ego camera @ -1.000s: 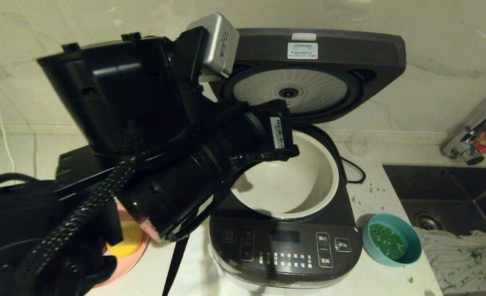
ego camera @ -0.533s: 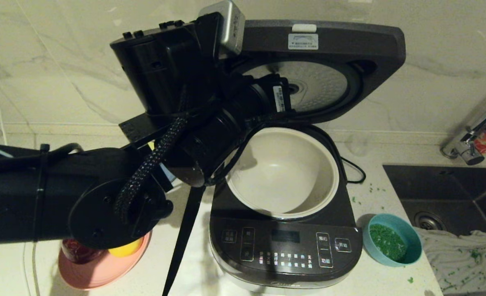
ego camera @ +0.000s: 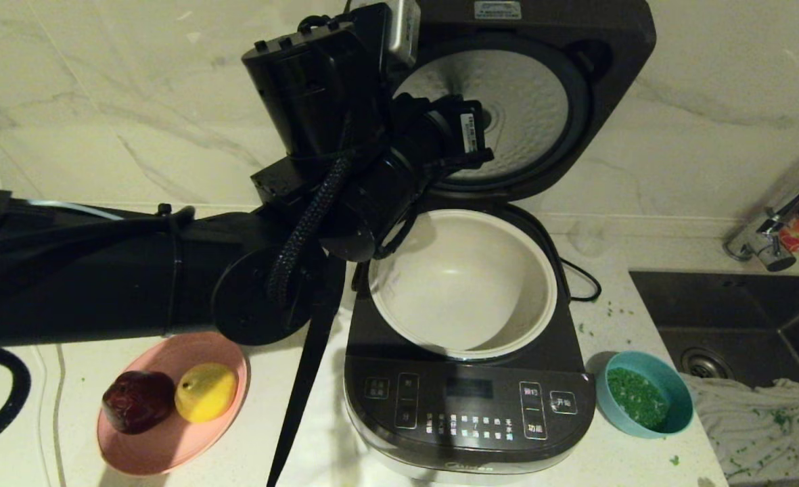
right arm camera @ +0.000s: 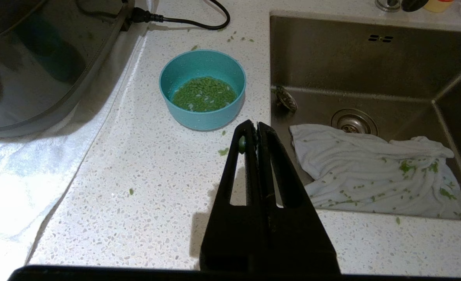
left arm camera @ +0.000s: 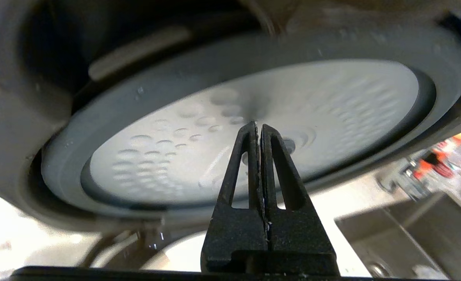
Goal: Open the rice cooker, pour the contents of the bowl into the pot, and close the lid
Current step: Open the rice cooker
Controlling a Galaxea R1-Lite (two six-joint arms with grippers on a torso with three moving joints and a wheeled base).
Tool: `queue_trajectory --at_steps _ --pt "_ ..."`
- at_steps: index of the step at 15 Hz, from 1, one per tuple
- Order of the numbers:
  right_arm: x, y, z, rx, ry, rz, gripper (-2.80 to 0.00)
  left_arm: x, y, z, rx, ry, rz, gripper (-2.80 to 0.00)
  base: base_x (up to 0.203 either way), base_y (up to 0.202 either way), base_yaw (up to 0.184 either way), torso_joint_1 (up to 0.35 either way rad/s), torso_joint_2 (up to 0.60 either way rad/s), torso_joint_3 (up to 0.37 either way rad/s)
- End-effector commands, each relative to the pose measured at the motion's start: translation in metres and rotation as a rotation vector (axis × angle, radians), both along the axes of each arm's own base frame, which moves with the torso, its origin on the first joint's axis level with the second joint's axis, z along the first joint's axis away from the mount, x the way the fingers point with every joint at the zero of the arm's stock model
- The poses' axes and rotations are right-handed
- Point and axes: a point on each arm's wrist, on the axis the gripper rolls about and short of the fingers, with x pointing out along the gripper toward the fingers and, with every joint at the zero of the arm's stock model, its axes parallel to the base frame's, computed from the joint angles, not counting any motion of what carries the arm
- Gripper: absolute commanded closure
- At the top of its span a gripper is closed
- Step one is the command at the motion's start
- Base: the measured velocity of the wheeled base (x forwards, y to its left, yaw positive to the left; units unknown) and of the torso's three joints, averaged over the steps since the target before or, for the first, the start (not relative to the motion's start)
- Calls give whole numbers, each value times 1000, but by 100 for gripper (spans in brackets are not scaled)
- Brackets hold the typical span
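Against the raised lid's (ego camera: 507,101) dimpled underside, the left gripper (left arm camera: 258,128) has its fingers pressed together; near the table's sink-side edge, the right gripper (right arm camera: 252,130), likewise closed, hovers beside the bowl (right arm camera: 202,89).

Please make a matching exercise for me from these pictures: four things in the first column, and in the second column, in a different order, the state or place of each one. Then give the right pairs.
Things:
1. lid
2. pot
3. bowl
4. left gripper

States or places:
A. on the counter, between the rice cooker and the sink, holding the green contents
B. shut, held up against a dimpled silver disc
C. raised upright, underside facing forward
D. empty, sitting inside the cooker

Pairs: 1-C, 2-D, 3-A, 4-B
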Motion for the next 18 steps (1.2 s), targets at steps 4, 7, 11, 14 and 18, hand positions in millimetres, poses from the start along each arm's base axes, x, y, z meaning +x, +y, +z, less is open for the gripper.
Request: queue_trajectory --at_steps 4,7,11,14,18 --pt "0 0 0 0 1 -1 0 16 -4 -2 3 -19 29 0 0 0 0 0 0 0" --pt "0 0 0 0 1 0 0 16 -3 0 2 -26 33 0 0 0 0 0 0 0" --pt "0 0 0 0 1 0 0 -5 17 21 -24 -46 30 0 0 0 0 0 0 0" --pt "0 0 0 0 1 1 0 -48 50 37 -25 -45 11 0 0 0 0 0 0 0" --pt "0 0 0 0 1 0 0 -115 113 43 -6 -14 24 0 0 0 0 0 0 0"
